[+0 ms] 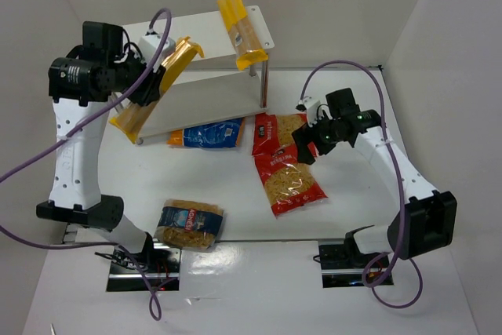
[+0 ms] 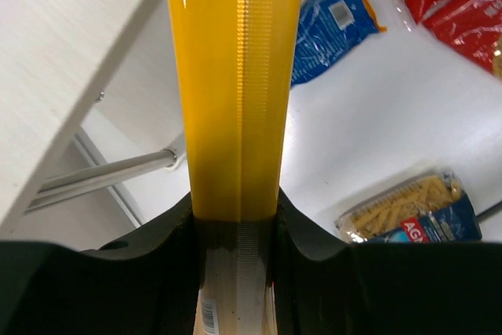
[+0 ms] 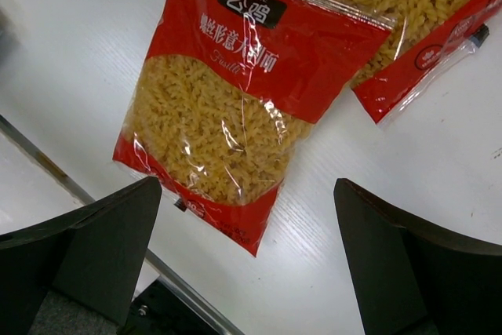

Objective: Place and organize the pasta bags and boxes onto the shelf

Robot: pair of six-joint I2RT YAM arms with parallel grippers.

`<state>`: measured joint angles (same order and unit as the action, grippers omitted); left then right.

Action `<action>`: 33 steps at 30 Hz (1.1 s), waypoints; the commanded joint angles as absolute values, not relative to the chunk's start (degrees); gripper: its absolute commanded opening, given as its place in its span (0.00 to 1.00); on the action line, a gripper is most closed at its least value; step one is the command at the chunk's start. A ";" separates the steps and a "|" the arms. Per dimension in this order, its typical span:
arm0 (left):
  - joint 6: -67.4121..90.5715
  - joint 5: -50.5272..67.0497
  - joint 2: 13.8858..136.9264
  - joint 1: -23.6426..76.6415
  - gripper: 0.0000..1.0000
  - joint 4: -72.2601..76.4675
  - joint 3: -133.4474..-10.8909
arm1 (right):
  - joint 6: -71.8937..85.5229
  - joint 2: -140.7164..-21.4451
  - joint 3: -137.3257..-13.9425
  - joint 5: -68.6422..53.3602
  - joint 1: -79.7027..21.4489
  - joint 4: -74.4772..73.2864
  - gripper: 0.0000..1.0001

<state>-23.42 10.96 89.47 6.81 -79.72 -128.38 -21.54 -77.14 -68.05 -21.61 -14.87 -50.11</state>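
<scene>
Nearest, pinching one spaghetti pack point(image 2: 234, 92) edge-on: left jaws, closed around its middle, barcode just visible there. Held tilted across the left end of the shelf point(image 1: 208, 37), upper tip over the top board, lower tip off the front left corner; touching or not, cannot tell. Second spaghetti pack point(image 1: 239, 29) lying on the top board, right side, near end at the front right corner. Two yellow packs in all.

On the table point(image 1: 259, 288), in front of the shelf:
- two red bags point(image 1: 292, 182), overlapping
- one blue bag point(image 1: 208, 133), just by the lower board's front edge
- one clear bag point(image 1: 189, 223), alone, nearer the left arm's base

Right jaws spread wide, empty, hovering over the red bags.

Readable: "Fusilli" under a black oval with white Chinese characters on a red bag; "AG…" on the clear bag's blue label.

Two purple cables point(image 1: 402, 194), one per arm, the left one looping over the shelf's top.
</scene>
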 commanded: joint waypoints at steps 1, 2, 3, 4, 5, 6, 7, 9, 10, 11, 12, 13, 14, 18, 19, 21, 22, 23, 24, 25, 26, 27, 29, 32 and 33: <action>-20.22 8.79 90.70 5.46 0.00 -74.36 -134.81 | -21.97 -73.75 -67.06 -21.88 -13.89 -47.90 0.99; -20.21 7.22 91.31 5.45 0.00 -74.36 -137.00 | -21.97 -73.74 -67.06 -21.88 -13.28 -47.90 0.99; -19.69 6.60 92.54 4.93 0.00 -74.36 -138.15 | -21.97 -73.74 -67.06 -21.88 -13.27 -47.90 0.99; -19.69 6.59 93.16 4.92 0.00 -74.36 -139.38 | -21.97 -73.22 -67.06 -21.88 -13.27 -47.90 0.99; -19.08 5.98 93.77 4.23 0.00 -74.36 -140.70 | -21.97 -73.21 -67.06 -22.41 -12.58 -47.90 0.99; -18.46 5.45 95.08 3.44 0.00 -74.36 -143.32 | -21.97 -73.21 -66.54 -22.41 -12.57 -47.90 0.99; -18.46 5.45 95.88 3.43 0.00 -74.36 -144.74 | -21.97 -72.69 -66.53 -22.41 -12.05 -47.90 0.99; -17.93 4.66 97.90 1.85 0.00 -74.36 -148.34 | -21.97 -72.69 -66.53 -22.41 -11.43 -47.90 0.99; -17.23 4.05 99.04 0.89 0.00 -74.36 -149.23 | -21.97 -72.16 -66.53 -22.93 -10.90 -47.90 0.99; -17.23 4.04 99.66 0.88 0.00 -74.36 -150.11 | -21.97 -72.16 -66.53 -22.94 -10.90 -47.90 0.99; -16.62 3.52 100.28 0.10 0.00 -73.75 -151.07 | -21.97 -72.16 -66.01 -22.94 -10.90 -47.90 0.99; -16.61 3.52 101.41 0.09 0.00 -73.74 -152.91 | -21.97 -72.16 -66.01 -22.94 -10.29 -47.90 0.99; -16.61 3.52 102.38 -0.52 0.00 -73.74 -154.41 | -21.97 -72.16 -66.01 -23.46 -10.28 -47.90 0.99; -16.61 0.89 106.87 -2.37 0.00 -74.27 -161.62 | -21.97 -71.63 -66.01 -23.47 -9.05 -47.90 0.99; -16.61 0.88 108.35 -2.37 0.00 -74.27 -162.76 | -21.97 -71.63 -66.01 -23.47 -9.05 -47.90 0.99; -16.08 0.10 109.94 -2.90 0.00 -74.27 -166.53 | -21.97 -71.63 -66.01 -23.99 -7.83 -47.90 0.99; -16.08 -0.43 111.43 -2.90 0.00 -74.27 -167.68 | -21.97 -71.63 -66.01 -23.99 -7.82 -47.90 0.99; -16.08 -0.44 112.05 -2.90 0.00 -74.27 -168.74 | -21.97 -71.02 -66.01 -23.99 -7.30 -47.90 0.99; -15.56 -1.14 112.67 -2.90 0.00 -74.27 -169.79 | -21.97 -71.02 -66.01 -24.52 -6.69 -47.90 0.99; -15.56 -1.75 113.98 -3.42 0.00 -74.27 -171.63 | -21.97 -71.02 -65.48 -24.52 -6.68 -47.90 0.99; -15.56 -1.76 114.69 -3.43 0.00 -74.27 -172.43 | -21.97 -70.49 -65.48 -24.52 -6.16 -47.90 0.99; -15.56 -2.28 115.22 -3.43 0.00 -74.27 -173.05 | -21.97 -70.49 -65.48 -25.04 -5.63 -47.90 0.99; -15.56 -2.81 116.37 -3.43 0.00 -74.27 -174.98 | -21.97 -69.97 -65.48 -25.05 -5.02 -47.90 0.99; -15.56 -3.43 117.95 -3.96 0.00 -73.57 -176.21 | -21.97 -69.43 -64.96 -25.58 -3.87 -47.90 0.99; -15.56 -4.12 118.47 -3.96 0.00 -73.56 -176.22 | -21.97 -68.91 -64.95 -25.58 -3.87 -47.90 0.99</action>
<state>-17.12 -1.80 119.24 -3.46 -81.82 -172.81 -21.56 -71.26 -65.84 -24.25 -4.80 -50.06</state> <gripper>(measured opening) 0.405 0.992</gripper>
